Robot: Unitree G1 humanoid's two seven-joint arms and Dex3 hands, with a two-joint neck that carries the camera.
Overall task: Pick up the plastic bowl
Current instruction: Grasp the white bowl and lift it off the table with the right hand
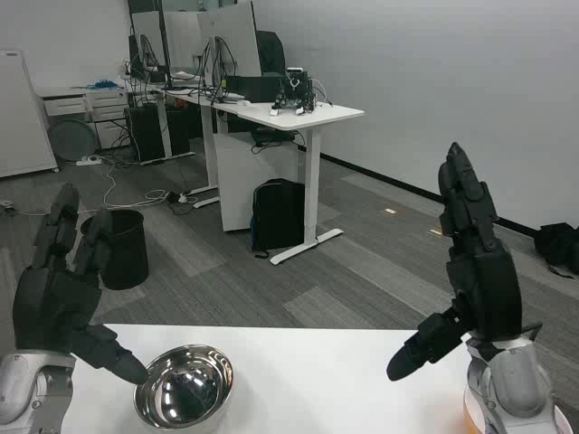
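A shiny silver bowl (185,388) sits on the white table (317,380) near the lower left; it looks metallic. My left hand (63,294) is raised just left of it, fingers spread upward and thumb tip close to the bowl's left rim, holding nothing. My right hand (472,271) stands upright at the right, fingers extended, thumb pointing inward over the table, empty. An orange-and-white edge (470,411) shows beside my right wrist at the bottom right, mostly hidden; I cannot tell what it is.
Beyond the table lies grey carpet with a black bin (120,249), a black backpack (278,214) under a white desk (303,113), and more desks with monitors at the back left.
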